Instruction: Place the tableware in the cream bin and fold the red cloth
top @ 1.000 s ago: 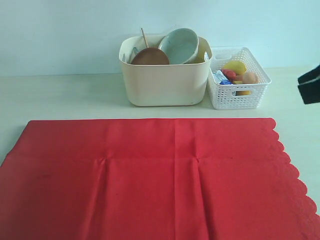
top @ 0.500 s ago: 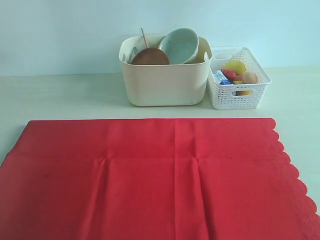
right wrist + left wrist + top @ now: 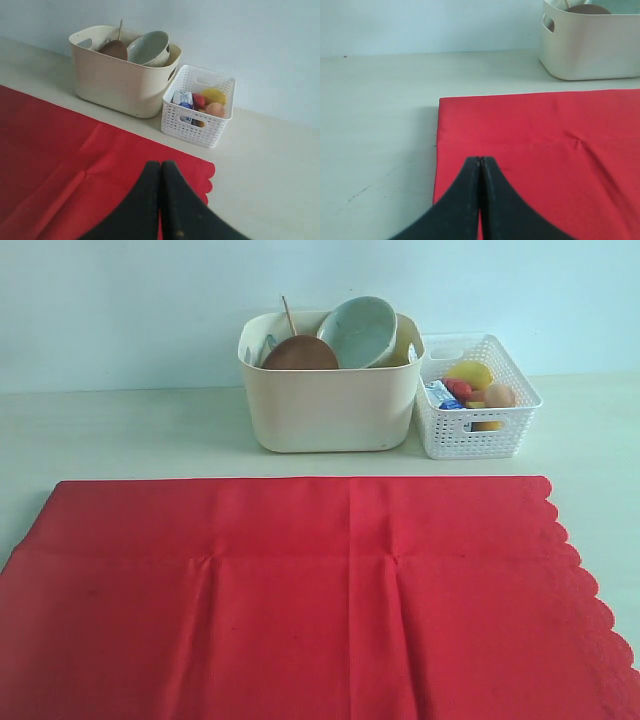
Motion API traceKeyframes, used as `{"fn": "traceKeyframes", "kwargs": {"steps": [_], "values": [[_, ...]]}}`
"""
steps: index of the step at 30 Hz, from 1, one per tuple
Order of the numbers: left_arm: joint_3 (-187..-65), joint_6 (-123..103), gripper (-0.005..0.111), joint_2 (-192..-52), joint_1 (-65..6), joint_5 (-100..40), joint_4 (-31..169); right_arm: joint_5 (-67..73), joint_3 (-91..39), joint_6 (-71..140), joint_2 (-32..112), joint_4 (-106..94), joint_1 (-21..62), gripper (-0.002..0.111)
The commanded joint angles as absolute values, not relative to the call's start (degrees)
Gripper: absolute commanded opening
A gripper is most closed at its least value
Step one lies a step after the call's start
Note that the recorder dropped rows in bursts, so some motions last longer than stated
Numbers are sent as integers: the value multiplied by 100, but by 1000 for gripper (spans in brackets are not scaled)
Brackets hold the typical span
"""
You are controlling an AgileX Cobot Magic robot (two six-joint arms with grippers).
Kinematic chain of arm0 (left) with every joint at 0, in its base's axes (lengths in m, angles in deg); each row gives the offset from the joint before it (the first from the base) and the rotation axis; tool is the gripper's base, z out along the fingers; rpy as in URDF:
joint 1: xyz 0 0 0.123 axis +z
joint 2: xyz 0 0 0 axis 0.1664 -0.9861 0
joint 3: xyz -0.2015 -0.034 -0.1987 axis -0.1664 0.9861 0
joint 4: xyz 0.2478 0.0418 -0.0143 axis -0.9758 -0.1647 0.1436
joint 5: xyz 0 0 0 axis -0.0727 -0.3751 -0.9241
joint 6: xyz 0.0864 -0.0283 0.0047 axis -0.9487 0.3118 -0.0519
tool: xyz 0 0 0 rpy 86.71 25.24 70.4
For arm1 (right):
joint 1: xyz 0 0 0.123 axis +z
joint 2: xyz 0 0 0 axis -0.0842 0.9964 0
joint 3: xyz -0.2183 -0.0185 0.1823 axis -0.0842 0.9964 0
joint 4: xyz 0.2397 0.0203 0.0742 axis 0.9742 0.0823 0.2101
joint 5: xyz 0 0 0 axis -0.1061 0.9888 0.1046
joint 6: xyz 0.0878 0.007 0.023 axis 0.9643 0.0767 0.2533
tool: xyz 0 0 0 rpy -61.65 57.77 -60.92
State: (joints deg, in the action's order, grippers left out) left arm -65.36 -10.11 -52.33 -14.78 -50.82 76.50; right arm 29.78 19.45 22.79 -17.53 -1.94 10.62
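The red cloth (image 3: pixel 300 590) lies flat and spread over the front of the table, its scalloped edge on the right. Behind it stands the cream bin (image 3: pixel 328 400) holding the pale green-white bowl (image 3: pixel 360 330), the brown plate (image 3: pixel 300 353) and a wooden chopstick (image 3: pixel 288 314). Cup, knife and spoon are hidden. Neither gripper shows in the exterior view. My left gripper (image 3: pixel 480 160) hangs shut and empty above the cloth (image 3: pixel 540 150) near its left edge. Above the scalloped corner of the cloth (image 3: pixel 75 165), my right gripper (image 3: pixel 161 164) is shut with nothing in it.
A white lattice basket (image 3: pixel 475 430) with a lemon (image 3: pixel 470 372), an egg (image 3: pixel 499 395) and other foods stands just right of the bin. Pale bare tabletop (image 3: pixel 120 430) runs left of the bin and along the cloth's far edge. A wall closes the back.
A dark gripper part at the right edge of the exterior view one second ago has gone out of that view. The cloth, bin and basket have not moved.
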Motion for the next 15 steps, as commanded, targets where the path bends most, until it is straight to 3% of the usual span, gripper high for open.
{"fn": "traceKeyframes", "kwargs": {"steps": [1, 15], "values": [[-6525, -997, 0, -5199, -1659, -5026, 7674, 2956, 1991, 2292, -1802, -259, 1052, 0], [-6791, -997, 0, -5199, -1835, -5254, 7674, 2983, 1991, 2292, -1802, -259, 1052, 0]]}}
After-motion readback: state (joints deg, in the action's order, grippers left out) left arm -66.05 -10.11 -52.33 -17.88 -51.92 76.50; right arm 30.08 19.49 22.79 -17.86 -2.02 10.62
